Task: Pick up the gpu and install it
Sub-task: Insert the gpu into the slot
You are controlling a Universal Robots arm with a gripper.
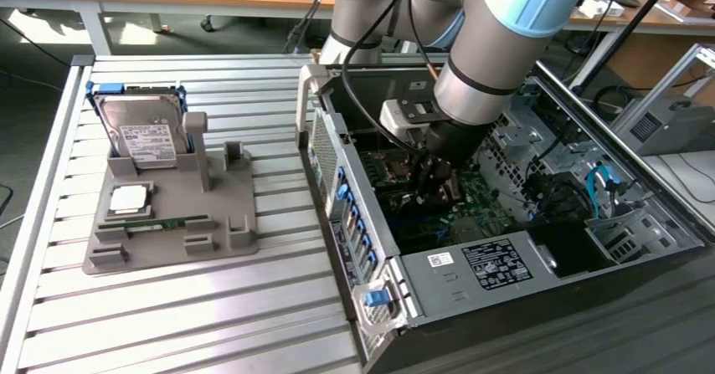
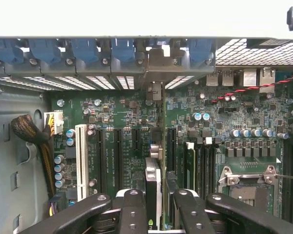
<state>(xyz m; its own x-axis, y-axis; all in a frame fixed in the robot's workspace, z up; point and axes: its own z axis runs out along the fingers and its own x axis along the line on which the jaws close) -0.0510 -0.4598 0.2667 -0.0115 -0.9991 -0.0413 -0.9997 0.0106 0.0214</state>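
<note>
Gripper point(image 2: 155, 204) low inside case point(image 1: 369, 223), seemingly clamping gpu point(image 2: 153, 180).

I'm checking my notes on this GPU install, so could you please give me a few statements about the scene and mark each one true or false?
1. The gripper is inside the open computer case. True.
2. The gpu lies on the grey holder. False: it stands on edge between the gripper's fingers, above the motherboard.
3. The hard drive sits in the grey holder. True.
4. The green memory stick is held by the gripper. False: it rests in the grey holder.
5. The computer case stands on the exterior view's left of the holder. False: it is on the exterior view's right.
</note>
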